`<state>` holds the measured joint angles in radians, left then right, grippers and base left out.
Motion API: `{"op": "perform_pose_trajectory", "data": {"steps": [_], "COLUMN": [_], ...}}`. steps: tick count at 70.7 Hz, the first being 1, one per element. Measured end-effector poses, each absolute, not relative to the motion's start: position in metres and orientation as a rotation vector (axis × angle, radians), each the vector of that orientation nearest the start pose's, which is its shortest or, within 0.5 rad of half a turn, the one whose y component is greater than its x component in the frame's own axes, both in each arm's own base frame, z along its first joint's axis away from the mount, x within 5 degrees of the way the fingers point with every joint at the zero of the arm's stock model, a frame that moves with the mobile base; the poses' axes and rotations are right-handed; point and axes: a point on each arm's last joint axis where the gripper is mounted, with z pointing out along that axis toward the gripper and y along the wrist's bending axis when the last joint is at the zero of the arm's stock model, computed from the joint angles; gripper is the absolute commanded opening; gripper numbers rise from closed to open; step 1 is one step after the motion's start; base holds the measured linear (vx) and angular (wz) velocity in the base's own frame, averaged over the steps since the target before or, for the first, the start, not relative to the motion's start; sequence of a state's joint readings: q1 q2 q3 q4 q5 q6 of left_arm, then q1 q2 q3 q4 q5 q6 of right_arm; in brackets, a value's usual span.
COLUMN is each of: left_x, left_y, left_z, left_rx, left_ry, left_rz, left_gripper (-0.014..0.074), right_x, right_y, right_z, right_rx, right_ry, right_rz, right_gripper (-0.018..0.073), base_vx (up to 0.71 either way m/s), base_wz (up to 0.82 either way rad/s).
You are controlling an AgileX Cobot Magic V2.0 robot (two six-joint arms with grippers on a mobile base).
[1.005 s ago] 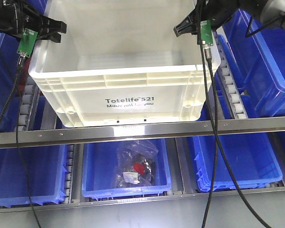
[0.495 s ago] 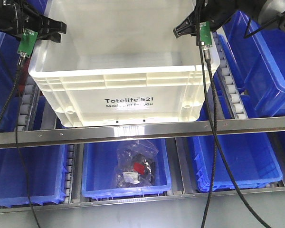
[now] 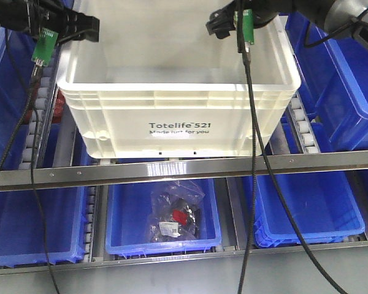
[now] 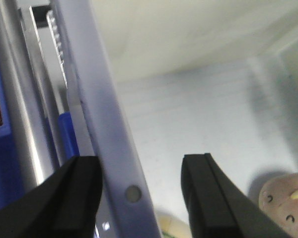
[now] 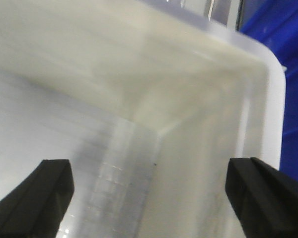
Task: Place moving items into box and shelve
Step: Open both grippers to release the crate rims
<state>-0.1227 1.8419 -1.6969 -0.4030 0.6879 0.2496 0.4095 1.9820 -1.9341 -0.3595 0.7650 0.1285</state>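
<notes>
Front-facing camera has the white box (image 3: 178,107) sitting on the upper shelf level, its "Totelife 521" print facing out, just behind the metal rail (image 3: 184,170); blue bins (image 3: 162,223) fill the row below, and the middle one holds a clear bag of small parts (image 3: 176,214); the left gripper (image 3: 80,27) is up at the box's left rim and the right gripper (image 3: 224,21) at its right rim, black cables (image 3: 250,141) trailing down in front. Left wrist camera now: the left gripper (image 4: 141,191) has its jaws parted, one black finger outside the crate wall and one inside, straddling the rim without pressing on it; down on the crate floor a dusty pinkish-brown item (image 4: 288,203) shows at the lower right corner, and a pale cream item (image 4: 174,229) just peeks in at the bottom edge. Right wrist camera: the right gripper (image 5: 149,193) is spread wide, both finger pads well apart over the box's inside corner, nothing between them.
</notes>
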Motion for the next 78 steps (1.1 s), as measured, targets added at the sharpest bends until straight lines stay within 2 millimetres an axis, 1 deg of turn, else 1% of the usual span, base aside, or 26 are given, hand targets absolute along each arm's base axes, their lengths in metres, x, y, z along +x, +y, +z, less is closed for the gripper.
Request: {"op": "perform_pose_trajectory", "data": {"steps": [10,17,32,45,62,67,78], "left_x": [0.421,0.417,0.408,0.399,0.393,0.389,0.366], "left_y": [-0.073,-0.072,-0.07,-0.071,-0.073,-0.072,-0.069], "left_z": [0.353,0.365,0.377,0.387,0.381,0.375,0.36], "left_rx": [0.198,0.212,0.234,0.228,0.26,0.266,0.268], "left_ry": [2.193,2.154,2.137,2.135,2.211,2.227,2.245], "left_rz": [-0.353,-0.325,-0.295,-0.336,-0.36,-0.359,-0.349], "left_gripper": [0.0487,0.0487,0.0486,0.0486,0.0486,0.0486,0.0486], "right_x": [0.43,0.427,0.422,0.416,0.403,0.4,0.397], "right_y": [0.163,0.161,0.159,0.156,0.154,0.154,0.153], "right_z": [0.356,0.362,0.371,0.378,0.375,0.372,0.37], "right_rx": [-0.465,-0.461,-0.448,-0.436,-0.396,-0.391,-0.387], "right_ry": [2.16,2.148,2.139,2.147,2.296,2.342,2.387], "right_rz": [-0.123,-0.121,-0.116,-0.112,-0.055,-0.052,-0.047], "right_gripper": [0.0658,0.0643,0.0599,0.0582,0.0582,0.0582,0.0582], "base_vx": [0.0,0.0,0.0,0.0,0.0,0.0,0.0], "base_wz": [0.0,0.0,0.0,0.0,0.0,0.0,0.0]}}
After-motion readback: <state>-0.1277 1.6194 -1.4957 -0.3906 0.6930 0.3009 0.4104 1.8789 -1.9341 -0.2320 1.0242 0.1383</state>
